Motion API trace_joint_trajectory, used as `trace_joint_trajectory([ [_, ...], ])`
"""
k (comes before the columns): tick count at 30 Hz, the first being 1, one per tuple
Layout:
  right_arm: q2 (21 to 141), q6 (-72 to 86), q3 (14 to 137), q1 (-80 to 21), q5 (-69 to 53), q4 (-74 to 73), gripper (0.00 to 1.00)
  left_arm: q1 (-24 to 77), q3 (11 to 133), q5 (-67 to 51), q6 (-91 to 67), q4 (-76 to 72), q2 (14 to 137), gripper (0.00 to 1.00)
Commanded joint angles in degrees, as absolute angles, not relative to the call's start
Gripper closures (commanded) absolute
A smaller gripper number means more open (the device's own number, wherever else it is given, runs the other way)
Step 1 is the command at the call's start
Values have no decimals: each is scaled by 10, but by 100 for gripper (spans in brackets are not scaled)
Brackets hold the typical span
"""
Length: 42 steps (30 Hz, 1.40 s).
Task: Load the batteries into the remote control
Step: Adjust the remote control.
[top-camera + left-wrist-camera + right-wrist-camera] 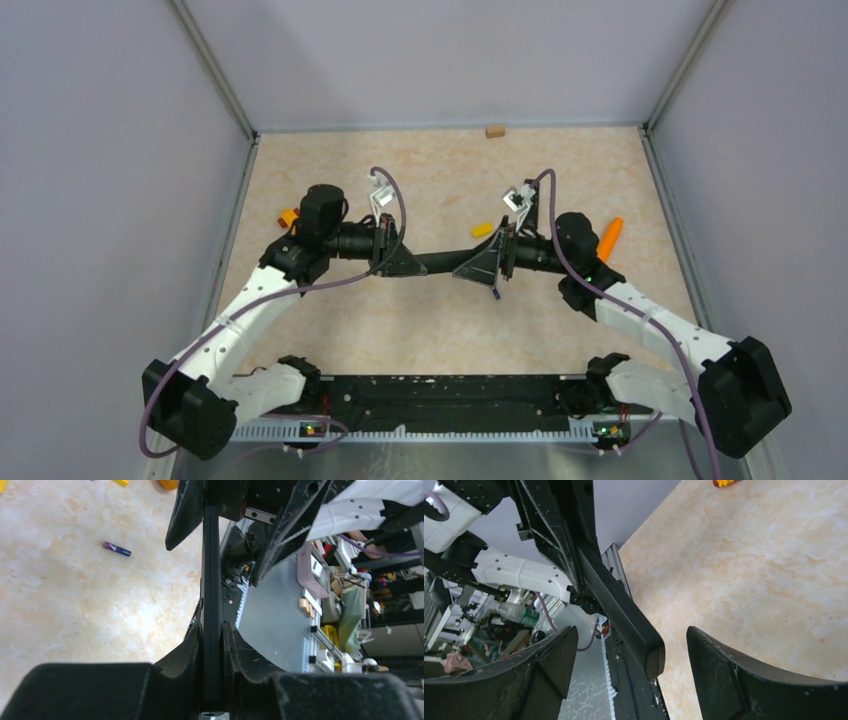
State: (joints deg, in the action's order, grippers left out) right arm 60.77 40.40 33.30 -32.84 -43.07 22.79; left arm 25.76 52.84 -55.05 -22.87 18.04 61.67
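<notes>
Left jaws clamped on remote point(212, 580); right jaws apart around its end; battery point(116, 549) on table point(75, 605)

No text, brand, number or sign is legible anywhere, even on the battery point(117, 549)

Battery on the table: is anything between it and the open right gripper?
Nothing lies near the battery. But the remote control, clamped by the left gripper, has its end between the right gripper's open fingers, so that gripper would probably have to back off first.
</notes>
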Motion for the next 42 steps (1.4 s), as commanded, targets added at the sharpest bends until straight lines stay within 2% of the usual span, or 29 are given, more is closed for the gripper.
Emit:
trace_joint_trajectory([
  [1, 606, 361, 378, -329, -473, 254, 22, 252, 549, -640, -212, 163, 614, 100],
  [7, 624, 382, 386, -329, -456, 295, 30, 252, 550, -644, -213, 160, 608, 100],
  [16, 641, 380, 388, -330, -510, 321, 41, 252, 556, -625, -226, 156, 603, 100],
  [23, 632, 296, 417, -328, -449, 180, 64, 251, 559, -636, -240, 144, 583, 100],
  [30, 637, 271, 415, -313, -454, 169, 76, 239, 558, -670, -286, 94, 552, 100],
  [38, 639, 282, 408, -307, -497, 209, 77, 230, 553, -687, -301, 71, 534, 100],
  [42, 638, 294, 413, -306, -518, 217, 67, 227, 553, -687, -300, 71, 530, 100],
])
